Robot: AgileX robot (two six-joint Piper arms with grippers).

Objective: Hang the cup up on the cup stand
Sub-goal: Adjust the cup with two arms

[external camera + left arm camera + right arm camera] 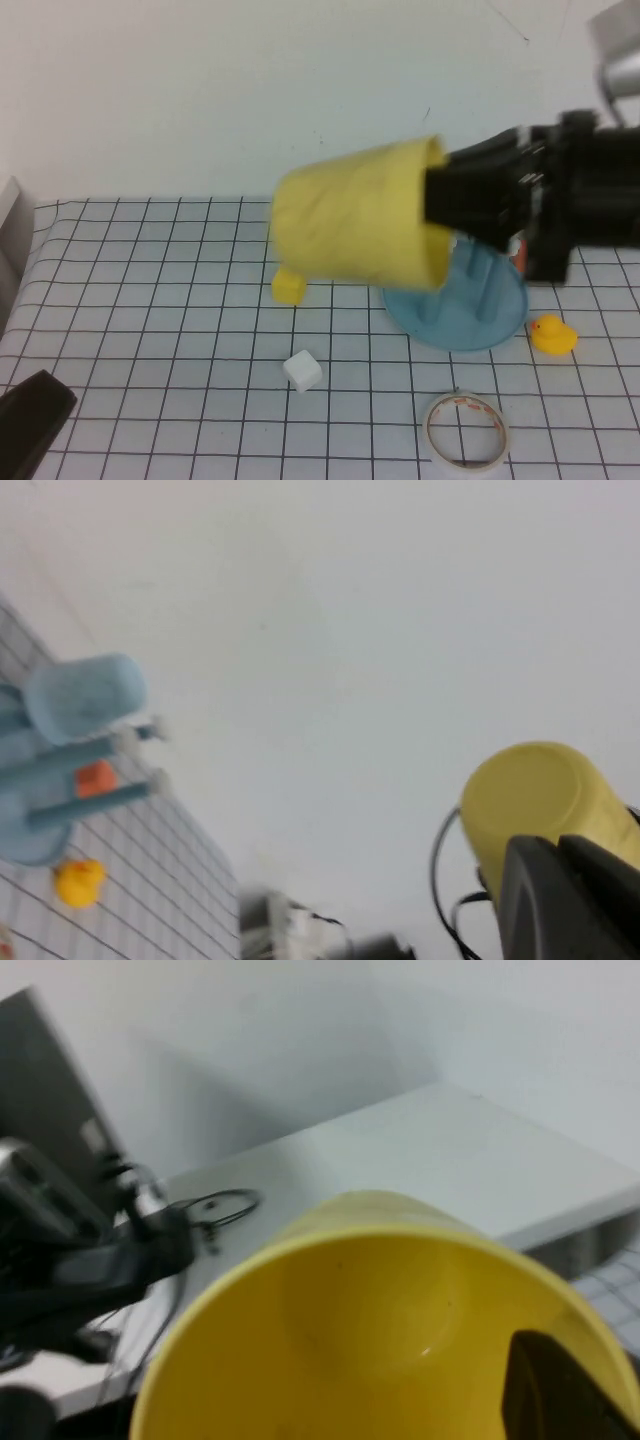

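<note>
Your right claw (440, 215): clamped on the cup (355, 215) rim, cup on its side in the air, at 10 o'clock from the cup stand (465, 310) on the surface (150, 330). Your left claw (35, 410): closed, at 7 o'clock, raised.

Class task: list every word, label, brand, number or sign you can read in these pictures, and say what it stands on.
None can be read.
Tape roll: reddish marks on its rim, too blurred to read.
Yellow cup, held by the right gripper, and cup stand: plain, no text.
</note>
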